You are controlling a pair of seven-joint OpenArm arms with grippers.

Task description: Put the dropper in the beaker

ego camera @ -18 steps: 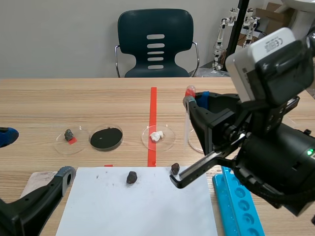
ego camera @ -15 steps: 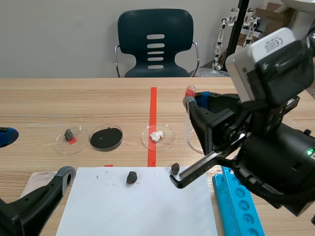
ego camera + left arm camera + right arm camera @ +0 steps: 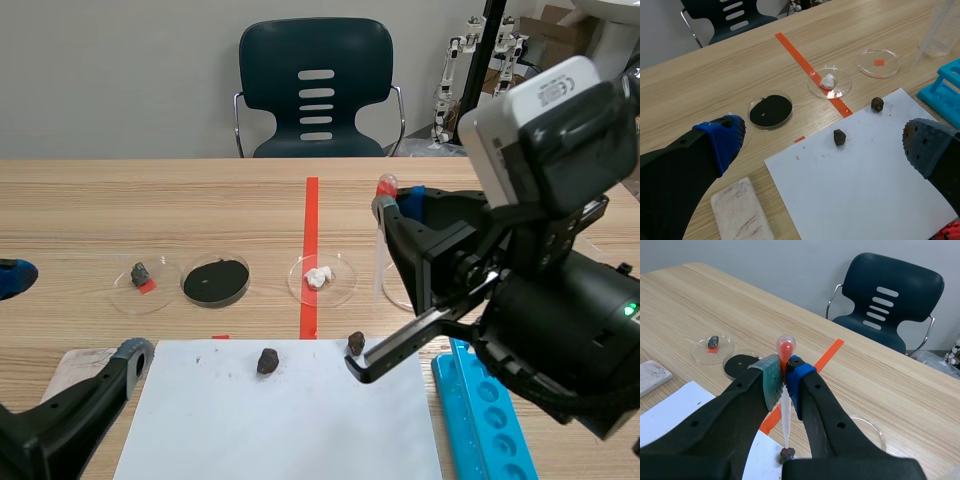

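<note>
While the dropper (image 3: pixel 785 415) is gripped upright, red bulb uppermost, between the pads (image 3: pixel 771 382) of the right pincer (image 3: pixel 785 376), raised above the counter (image 3: pixel 700 295), the left pincer (image 3: pixel 825 145) is seen wide open over a white sheet (image 3: pixel 865 190) on which a dark stone (image 3: pixel 839 137) is laid, a second stone (image 3: pixel 877 104) at its edge.
</note>
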